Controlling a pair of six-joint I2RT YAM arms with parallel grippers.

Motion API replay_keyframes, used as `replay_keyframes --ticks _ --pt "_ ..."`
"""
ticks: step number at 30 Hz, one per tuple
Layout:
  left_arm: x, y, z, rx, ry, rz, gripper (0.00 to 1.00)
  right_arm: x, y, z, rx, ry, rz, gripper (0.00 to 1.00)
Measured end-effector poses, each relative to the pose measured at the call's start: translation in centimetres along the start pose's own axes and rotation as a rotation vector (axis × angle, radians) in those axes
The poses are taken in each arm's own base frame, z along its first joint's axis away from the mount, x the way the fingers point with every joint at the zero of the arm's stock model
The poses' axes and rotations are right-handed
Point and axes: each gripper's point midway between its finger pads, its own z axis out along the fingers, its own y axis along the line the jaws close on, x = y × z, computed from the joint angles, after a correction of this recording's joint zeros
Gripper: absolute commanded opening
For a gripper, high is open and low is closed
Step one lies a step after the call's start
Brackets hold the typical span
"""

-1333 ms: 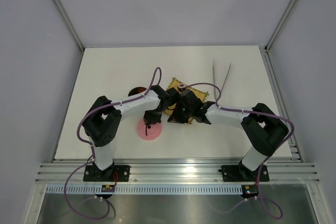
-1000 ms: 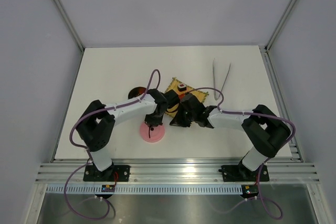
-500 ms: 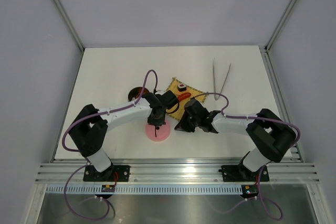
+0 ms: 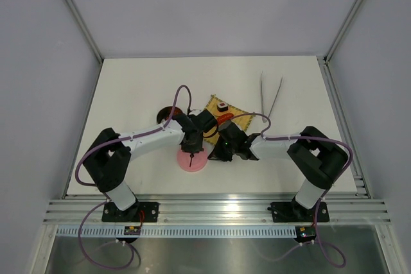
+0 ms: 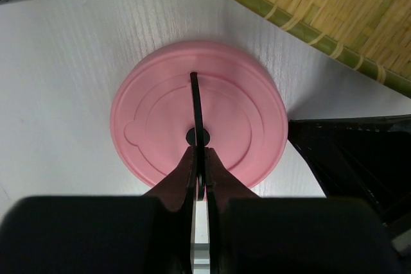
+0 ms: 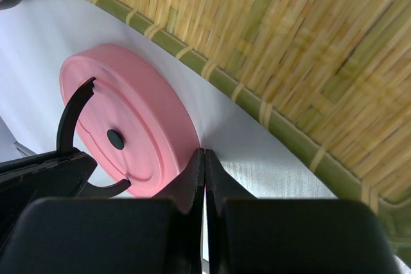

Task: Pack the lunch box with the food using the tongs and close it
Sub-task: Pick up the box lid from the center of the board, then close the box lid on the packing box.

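Smooth, matt pink plastic lid (image 5: 154, 113), rough woven bamboo mat (image 6: 289, 49), faintly grained white tabletop (image 5: 64, 62), perhaps laminate.

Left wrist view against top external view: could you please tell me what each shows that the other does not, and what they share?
Only the left wrist view shows the left gripper shut on a thin black strip arching across the pink lid. Only the top external view shows the tongs lying untouched farther back on the table, along with the sushi roll and a red sausage. Both show the pink lid next to the bamboo mat.
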Motion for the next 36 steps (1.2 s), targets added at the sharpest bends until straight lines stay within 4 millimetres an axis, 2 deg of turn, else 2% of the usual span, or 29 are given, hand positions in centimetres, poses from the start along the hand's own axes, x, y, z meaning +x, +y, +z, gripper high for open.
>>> replay_keyframes --ticks 6,9,12,17,20,25,30,36 --pt "0.0 -0.2 0.0 0.009 0.003 -0.004 0.00 0.0 0.0 0.0 0.001 -0.003 0.004 0.00" --pt "0.1 -0.4 -0.1 0.021 0.011 -0.005 0.00 -0.1 -0.4 -0.8 0.005 -0.025 0.011 0.00" --pt "0.2 -0.5 -0.6 0.024 0.025 0.003 0.00 -0.6 -0.7 -3.2 0.000 -0.077 0.013 0.00" --pt "-0.5 -0.2 -2.9 0.015 0.035 0.039 0.00 -3.1 0.9 -8.6 -0.048 -0.229 -0.001 0.00" --pt "-2.1 -0.5 -5.0 0.032 0.004 0.049 0.00 -4.4 1.1 -11.7 -0.057 -0.313 -0.011 0.00" --pt "-4.9 -0.2 -7.8 0.066 -0.051 0.034 0.00 -5.9 -0.5 -15.1 0.001 -0.421 -0.012 0.00" --pt "-7.9 2.4 -8.1 0.040 -0.073 -0.027 0.00 -6.4 -2.3 -16.3 0.071 -0.465 -0.010 0.00" --pt "-11.3 5.8 -8.3 -0.003 -0.119 -0.104 0.00 -6.2 -3.6 -16.5 0.121 -0.464 -0.016 0.00"
